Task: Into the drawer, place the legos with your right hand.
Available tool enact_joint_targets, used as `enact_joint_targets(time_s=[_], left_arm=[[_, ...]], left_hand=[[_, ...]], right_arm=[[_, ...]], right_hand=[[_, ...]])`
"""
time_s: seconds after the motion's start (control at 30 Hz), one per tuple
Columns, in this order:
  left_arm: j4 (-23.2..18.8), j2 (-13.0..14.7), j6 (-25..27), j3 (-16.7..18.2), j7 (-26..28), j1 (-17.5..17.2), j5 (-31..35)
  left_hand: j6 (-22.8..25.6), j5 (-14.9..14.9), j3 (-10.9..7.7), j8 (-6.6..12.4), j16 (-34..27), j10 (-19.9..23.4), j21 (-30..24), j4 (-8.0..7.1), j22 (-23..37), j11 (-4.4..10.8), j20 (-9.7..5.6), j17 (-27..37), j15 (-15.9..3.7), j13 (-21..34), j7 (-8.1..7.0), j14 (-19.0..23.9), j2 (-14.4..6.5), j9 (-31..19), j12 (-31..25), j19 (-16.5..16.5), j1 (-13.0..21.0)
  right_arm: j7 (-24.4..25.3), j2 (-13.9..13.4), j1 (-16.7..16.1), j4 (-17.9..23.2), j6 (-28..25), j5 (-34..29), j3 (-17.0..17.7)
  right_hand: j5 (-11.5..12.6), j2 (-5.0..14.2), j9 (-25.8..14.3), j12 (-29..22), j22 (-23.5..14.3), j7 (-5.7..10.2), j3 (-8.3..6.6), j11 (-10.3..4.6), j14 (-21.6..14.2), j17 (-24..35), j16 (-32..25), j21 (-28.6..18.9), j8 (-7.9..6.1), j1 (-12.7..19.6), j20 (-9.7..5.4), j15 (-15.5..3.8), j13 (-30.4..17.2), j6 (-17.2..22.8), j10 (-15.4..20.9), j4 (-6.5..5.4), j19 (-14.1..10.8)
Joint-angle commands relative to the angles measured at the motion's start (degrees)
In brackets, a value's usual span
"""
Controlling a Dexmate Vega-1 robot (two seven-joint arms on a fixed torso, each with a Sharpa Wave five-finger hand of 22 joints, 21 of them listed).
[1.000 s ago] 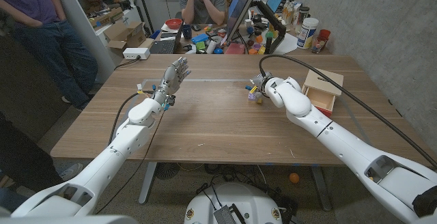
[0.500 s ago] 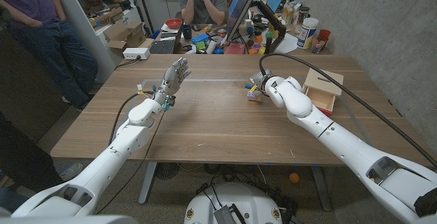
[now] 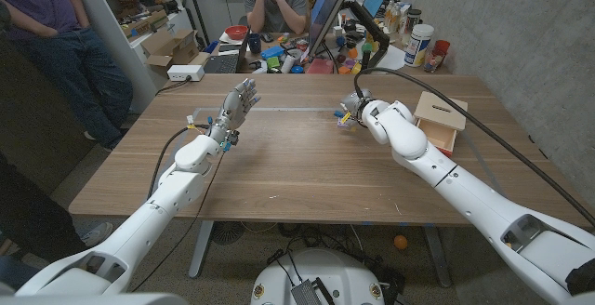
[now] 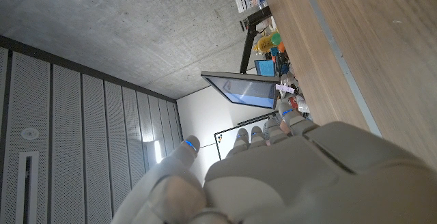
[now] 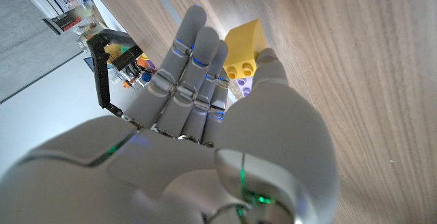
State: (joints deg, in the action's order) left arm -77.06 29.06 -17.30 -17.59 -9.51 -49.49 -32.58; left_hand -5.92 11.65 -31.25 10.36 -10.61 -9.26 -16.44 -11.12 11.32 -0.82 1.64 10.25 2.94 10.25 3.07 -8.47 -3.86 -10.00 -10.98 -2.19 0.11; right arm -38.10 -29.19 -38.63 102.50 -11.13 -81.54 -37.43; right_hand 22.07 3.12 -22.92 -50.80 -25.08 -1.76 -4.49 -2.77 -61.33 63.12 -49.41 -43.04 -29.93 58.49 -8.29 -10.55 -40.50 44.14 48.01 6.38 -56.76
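Head view first: the right hand (image 3: 352, 110) is out at about 1 o'clock on the wooden table (image 3: 279, 170), curled around the legos (image 3: 345, 117), with a bit of yellow poking out by the fingers. The drawer (image 3: 437, 124), a small wooden box, sits just beside that arm toward 3 o'clock. The left hand (image 3: 238, 100) is up at 11 o'clock, fingers spread, holding nothing. 1 person sits at the cluttered desk behind the table, another stands at far left.

Left wrist view: back of the left hand (image 4: 273, 176), fingers straight and apart.

Right wrist view: the right hand (image 5: 205, 108) pinches the legos (image 5: 244, 53), a yellow brick with a purple piece under it, against the thumb, right over the table (image 5: 355, 80).
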Motion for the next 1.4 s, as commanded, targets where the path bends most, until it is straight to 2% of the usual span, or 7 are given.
enact_joint_targets(time_s=[0.03, 1.4], left_arm=[[-0.3, 0.0, -0.3, -0.1, -0.2, -0.2, 0.1], [-3.5, 0.8, -0.8, 0.0, 0.9, -2.2, 0.4]], left_hand=[[0.1, 0.3, 0.42, 0.17, -0.2, 0.0, 0.1, 0.04, 0.1, -0.19, 0.41, 0.3, 0.13, 0.1, 0.01, -0.1, -5.7, -0.2, -0.2, 0.0, -0.5], [0.4, 0.4, 0.91, 0.23, -0.2, 0.1, 0.2, 0.08, 0.1, -0.25, 0.48, 0.2, 0.21, 0.1, -0.01, 0.0, -5.8, -0.2, -0.3, 0.1, -0.4]], right_arm=[[-0.2, -0.3, -0.9, 2.5, -0.2, -2.0, 1.6], [-2.6, -0.5, -5.3, 10.5, -1.8, -7.9, 8.6]], right_hand=[[-0.1, 4.43, -5.1, 0.0, -0.1, 2.49, 0.33, -0.09, -0.7, 0.7, -0.2, -0.6, -7.60, 4.2, 0.21, -1.81, -0.3, 4.6, 0.4, -0.18, 0.4], [-0.2, 4.74, -4.8, 0.4, 0.1, 2.48, 1.59, -0.26, -0.9, 5.2, -0.2, -3.3, -8.51, 5.0, 0.00, -1.82, -0.9, 4.6, 0.9, -0.73, 1.4]])
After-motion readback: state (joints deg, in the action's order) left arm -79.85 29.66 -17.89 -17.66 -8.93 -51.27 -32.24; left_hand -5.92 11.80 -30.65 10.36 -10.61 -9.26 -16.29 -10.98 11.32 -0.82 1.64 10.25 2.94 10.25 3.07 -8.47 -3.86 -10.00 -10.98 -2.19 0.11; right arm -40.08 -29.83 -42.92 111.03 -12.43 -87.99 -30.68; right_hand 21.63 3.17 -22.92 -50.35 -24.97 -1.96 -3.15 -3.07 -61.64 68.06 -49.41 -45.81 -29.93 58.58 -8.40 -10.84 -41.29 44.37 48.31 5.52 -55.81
